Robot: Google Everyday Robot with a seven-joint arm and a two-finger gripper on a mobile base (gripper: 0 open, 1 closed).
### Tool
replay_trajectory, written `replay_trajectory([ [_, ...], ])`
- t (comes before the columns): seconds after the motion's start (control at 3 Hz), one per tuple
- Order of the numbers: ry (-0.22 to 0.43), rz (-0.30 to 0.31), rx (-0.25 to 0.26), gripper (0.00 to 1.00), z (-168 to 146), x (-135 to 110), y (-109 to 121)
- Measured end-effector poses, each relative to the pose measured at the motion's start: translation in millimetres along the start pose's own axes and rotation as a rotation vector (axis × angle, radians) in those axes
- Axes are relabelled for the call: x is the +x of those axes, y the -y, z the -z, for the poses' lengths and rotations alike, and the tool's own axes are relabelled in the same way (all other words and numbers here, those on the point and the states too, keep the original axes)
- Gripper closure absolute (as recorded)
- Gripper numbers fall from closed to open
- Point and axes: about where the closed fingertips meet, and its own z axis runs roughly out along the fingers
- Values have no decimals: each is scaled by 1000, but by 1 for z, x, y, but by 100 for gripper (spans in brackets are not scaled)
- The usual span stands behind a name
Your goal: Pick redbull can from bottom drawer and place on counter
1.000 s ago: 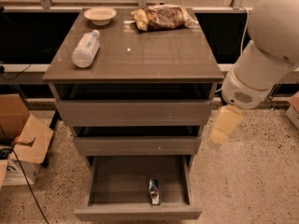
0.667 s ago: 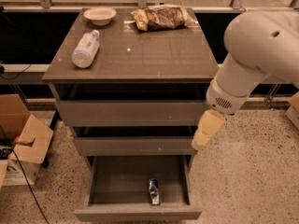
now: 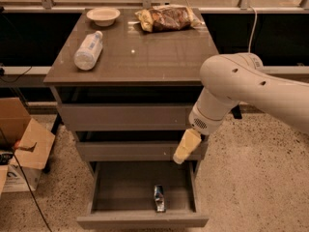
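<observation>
Redbull can (image 3: 159, 197) lies alone in the pulled-out bottom drawer (image 3: 142, 221), near its front wall and a little right of centre, while the counter (image 3: 154, 57) carries a white bowl (image 3: 103, 16), a water bottle (image 3: 89, 50) on its side and a snack bag (image 3: 165, 18). Compared with a second ago, the gripper (image 3: 186, 148) has swung left from beside the cabinet and now hangs before the right end of the middle drawer (image 3: 125, 150), above the open one; whether it is released or clenched cannot be told. The can has not moved.
</observation>
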Motion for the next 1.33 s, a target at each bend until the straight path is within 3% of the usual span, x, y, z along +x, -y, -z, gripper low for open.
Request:
replay_trajectory([
  [0.33, -6, -6, 6, 0, -2, 0, 0],
  [0.67, -32, -44, 3, 0, -26, -9, 0],
  [1.0, -37, -204, -43, 0, -99, -22, 1],
  [1.33, -16, -303, -72, 0, -139, -27, 7],
])
